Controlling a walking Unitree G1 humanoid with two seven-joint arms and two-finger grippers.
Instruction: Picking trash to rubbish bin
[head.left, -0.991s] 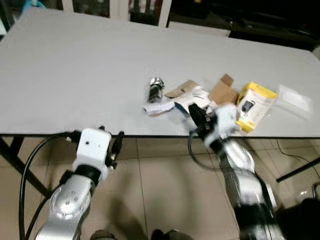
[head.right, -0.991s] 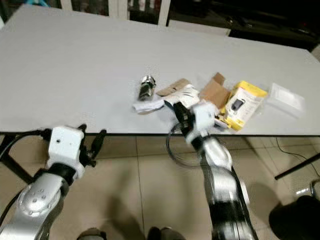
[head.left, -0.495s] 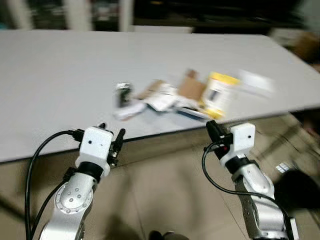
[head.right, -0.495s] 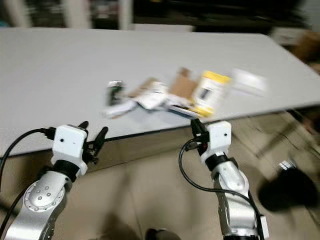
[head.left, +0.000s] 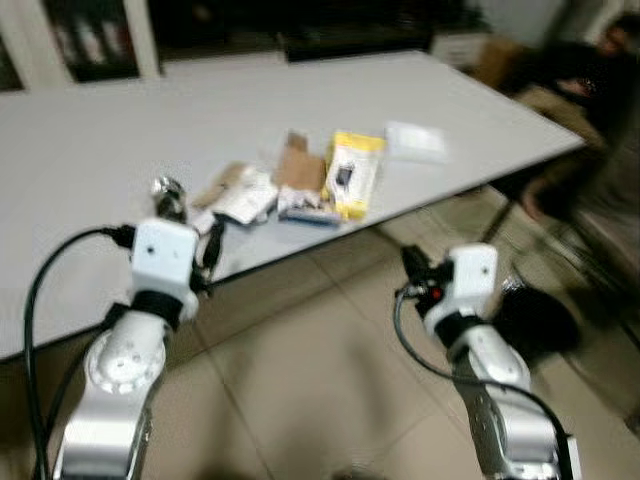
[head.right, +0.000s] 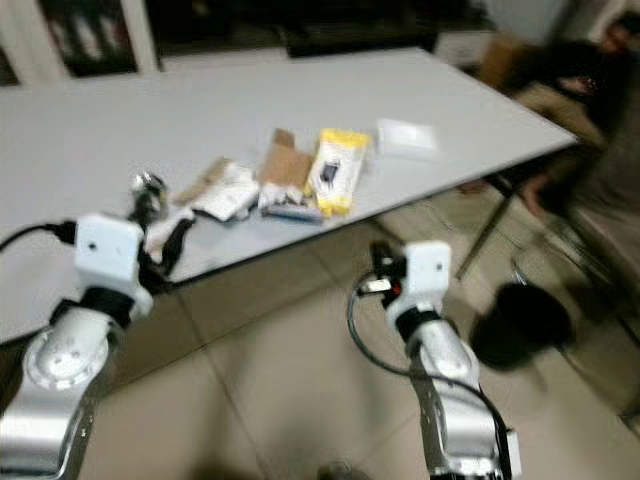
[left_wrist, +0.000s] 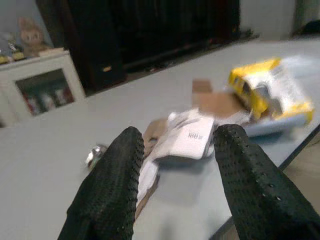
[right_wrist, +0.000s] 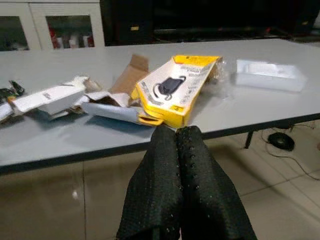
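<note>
View swings right since earlier; my right gripper (right_wrist: 176, 137) off table (head.left: 90, 150), pinched closed, empty. Left gripper (left_wrist: 175, 165) open near trash pile (head.left: 290, 190).

grey table (head.left: 90, 150), beige tiled floor (head.left: 300, 390)

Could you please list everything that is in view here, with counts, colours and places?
table: one, grey, ahead of the robot
yellow package: one, yellow, near the table's front edge
cardboard scraps: a few, brown, beside the yellow package
white wrappers: a few, white, in the trash pile left of the cardboard
crumpled foil wrapper: one, dark and silvery, at the pile's left end
clear box: one, translucent white, right of the yellow package
cabinet: one, white, behind the table
dark round object: one, black, on the tiled floor at right
left gripper: open, at the table edge facing the pile
right gripper: shut, below the table edge
</note>
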